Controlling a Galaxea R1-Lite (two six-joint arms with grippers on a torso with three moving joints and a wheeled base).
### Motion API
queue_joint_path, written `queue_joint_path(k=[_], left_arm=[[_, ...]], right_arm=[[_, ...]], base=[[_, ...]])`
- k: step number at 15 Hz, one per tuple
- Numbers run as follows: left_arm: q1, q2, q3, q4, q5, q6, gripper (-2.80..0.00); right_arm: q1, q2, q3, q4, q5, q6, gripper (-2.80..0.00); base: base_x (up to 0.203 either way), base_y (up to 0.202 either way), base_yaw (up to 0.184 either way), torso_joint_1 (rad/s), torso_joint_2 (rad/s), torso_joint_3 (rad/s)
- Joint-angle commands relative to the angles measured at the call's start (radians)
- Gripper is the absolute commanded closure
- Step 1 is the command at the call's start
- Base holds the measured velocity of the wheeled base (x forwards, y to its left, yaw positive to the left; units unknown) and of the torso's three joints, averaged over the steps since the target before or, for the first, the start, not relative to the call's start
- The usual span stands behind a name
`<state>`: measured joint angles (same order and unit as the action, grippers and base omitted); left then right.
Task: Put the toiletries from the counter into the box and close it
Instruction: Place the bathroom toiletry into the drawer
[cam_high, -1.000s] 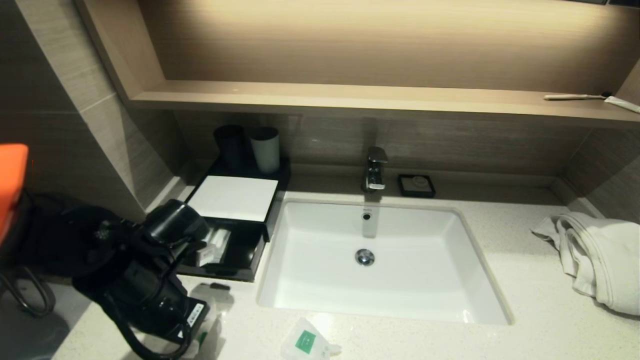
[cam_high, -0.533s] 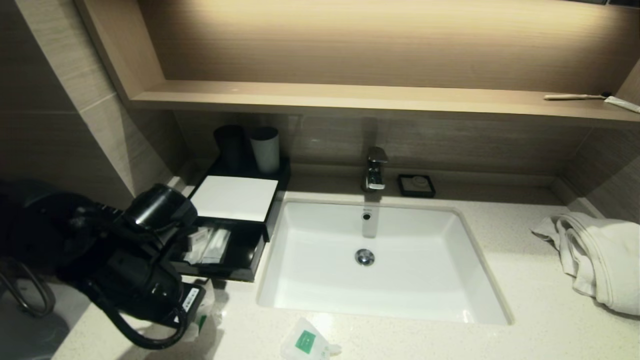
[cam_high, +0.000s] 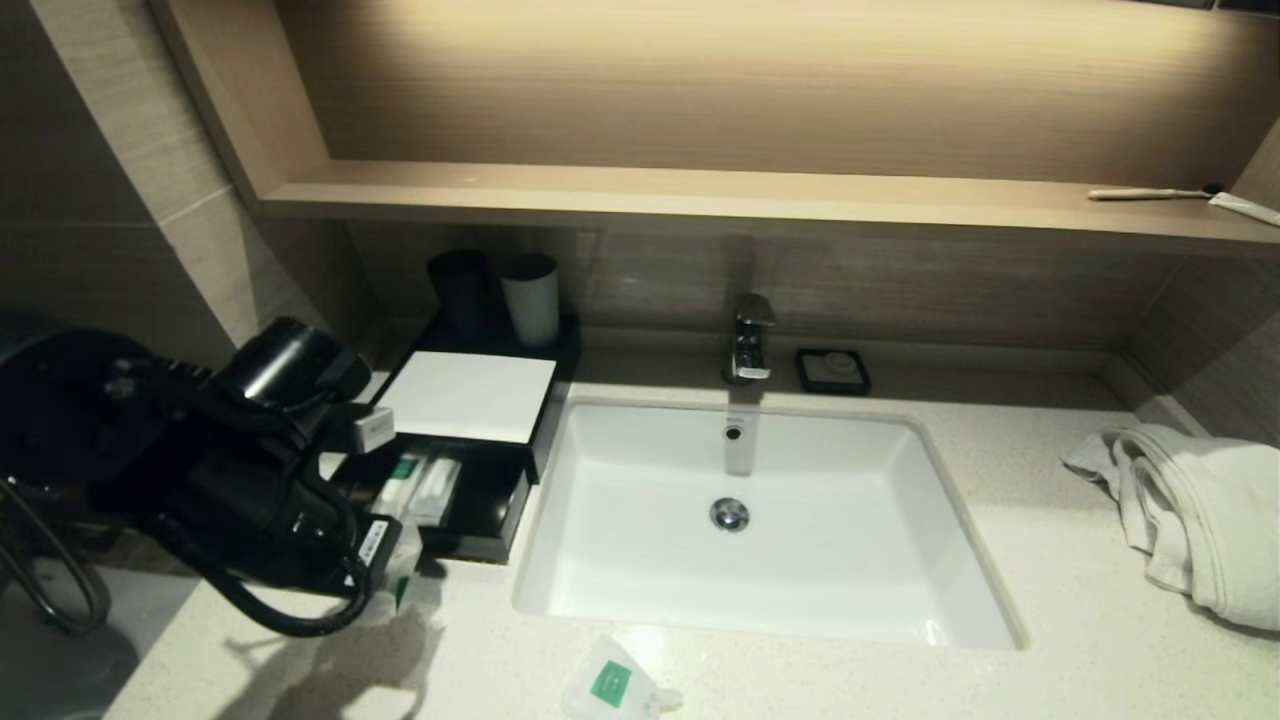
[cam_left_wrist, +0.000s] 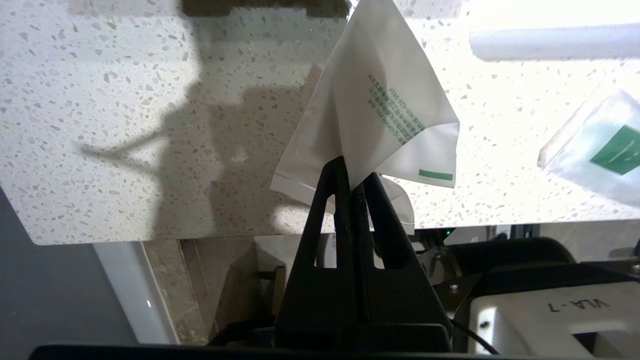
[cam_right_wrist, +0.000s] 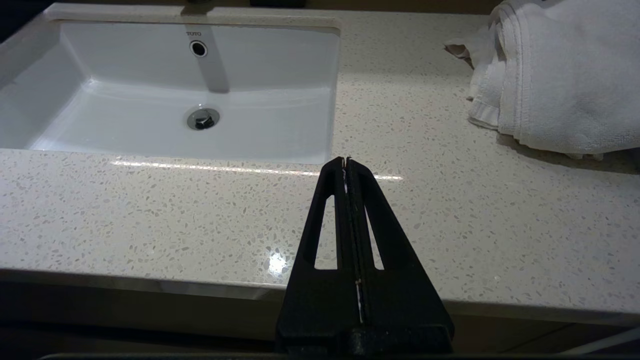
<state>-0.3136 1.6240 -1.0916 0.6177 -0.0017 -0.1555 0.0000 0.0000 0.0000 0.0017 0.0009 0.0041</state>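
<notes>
**Left wrist view: sachet pinched above the counter's front left corner**

Left wrist view shows the left gripper with its two black fingers pressed together on the lower edge of a white sachet, which stands up from the tips clear of the speckled counter. From the head camera the left arm is bent over the counter's left end, its wrist low near the front edge and just in front of the black box.

Writing: the held sachet carries small green print and a green bar (the characters are too small to read). A second sachet with a green square label lies on the counter at the front edge, before the sink. The basin wall reads "TOTO". A plate on the robot body reads "VLA-7".

The box sits at the left end between wall and sink; its white lid covers the rear part, and the open front part holds several white packets.

The right gripper hangs with fingers pressed together, holding nothing, off the front edge to the right of the sink. A white towel lies at the right end; bare counter lies between it and the basin.
</notes>
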Motion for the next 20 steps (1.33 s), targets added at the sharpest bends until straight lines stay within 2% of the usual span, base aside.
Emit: queue_joint_path(k=[1,4,9,12,16,20], left_arm=[[0.007,-0.012,-0.031,0.012,0.000,-0.020,0.00],[0.030,-0.018,-0.055,0.018,0.000,-0.062,0.00],[0.042,-0.018,-0.071,0.026,0.000,-0.092,0.00],[0.044,-0.004,-0.129,0.064,0.001,-0.125,0.00],[0.059,0.068,-0.264,0.107,0.055,-0.179,0.00],[0.071,0.164,-0.383,0.137,0.062,-0.235,0.00]], right_arm=[[0.000,0.000,0.000,0.000,0.001,0.000,0.00],[0.000,0.000,0.000,0.000,0.001,0.000,0.00],[0.000,0.000,0.000,0.000,0.001,0.000,0.00],[0.000,0.000,0.000,0.000,0.001,0.000,0.00],[0.000,0.000,0.000,0.000,0.001,0.000,0.00],[0.000,0.000,0.000,0.000,0.001,0.000,0.00]], base=[[0.000,0.000,0.000,0.000,0.00,0.000],[0.000,0.000,0.000,0.000,0.00,0.000],[0.000,0.000,0.000,0.000,0.00,0.000],[0.000,0.000,0.000,0.000,0.00,0.000],[0.000,0.000,0.000,0.000,0.00,0.000],[0.000,0.000,0.000,0.000,0.00,0.000]])
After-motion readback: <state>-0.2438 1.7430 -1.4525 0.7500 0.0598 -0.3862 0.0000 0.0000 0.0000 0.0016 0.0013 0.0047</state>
